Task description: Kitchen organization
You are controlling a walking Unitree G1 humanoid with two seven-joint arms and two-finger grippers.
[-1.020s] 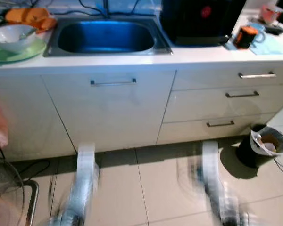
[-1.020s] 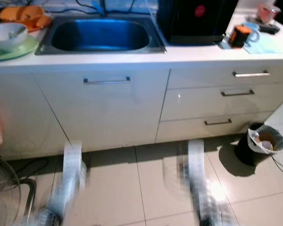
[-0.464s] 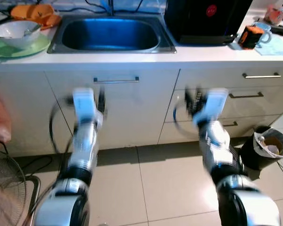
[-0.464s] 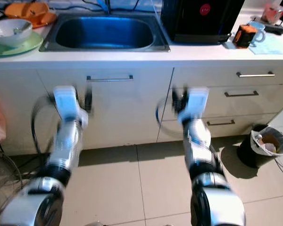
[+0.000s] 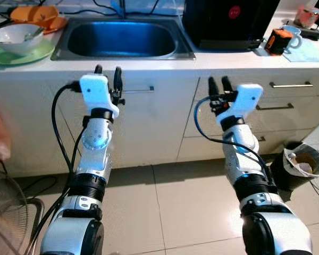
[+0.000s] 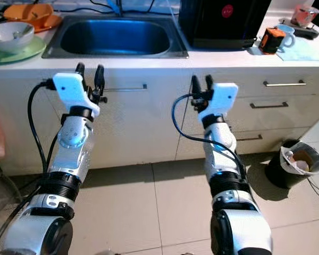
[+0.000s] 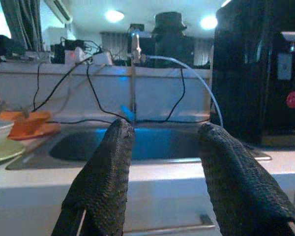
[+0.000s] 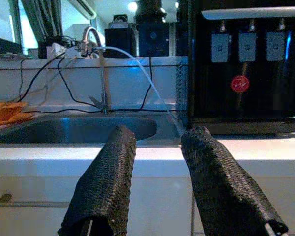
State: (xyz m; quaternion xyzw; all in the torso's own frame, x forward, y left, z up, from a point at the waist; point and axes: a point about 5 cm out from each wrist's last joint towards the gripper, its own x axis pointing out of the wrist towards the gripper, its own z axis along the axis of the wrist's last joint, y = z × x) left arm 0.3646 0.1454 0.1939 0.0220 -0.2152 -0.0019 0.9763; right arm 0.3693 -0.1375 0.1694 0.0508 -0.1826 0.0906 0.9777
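Both arms are raised in front of the white counter [image 5: 149, 66]. My left gripper [image 5: 107, 70] is open and holds nothing, its fingertips just below the counter edge in front of the steel sink [image 5: 122, 40]. My right gripper [image 5: 217, 83] is also open with nothing in it, level with the top drawer, below the black water dispenser [image 5: 228, 24]. A white bowl [image 5: 16, 38] rests on a green plate [image 5: 21, 53] at the counter's left end, behind it an orange dish [image 5: 40, 15]. A light blue mug [image 5: 279, 41] stands on a blue cloth [image 5: 311, 51] at the right.
Under the counter are a cabinet door with a bar handle [image 5: 138, 89] and three drawers [image 5: 279, 106]. A black bin lined with a white bag [image 5: 303, 162] stands on the tiled floor at the right. A fan grille [image 5: 5, 212] is at the lower left.
Both arms have swung up from hanging low near the floor to counter height, and the blur has gone. The camera shifted slightly.
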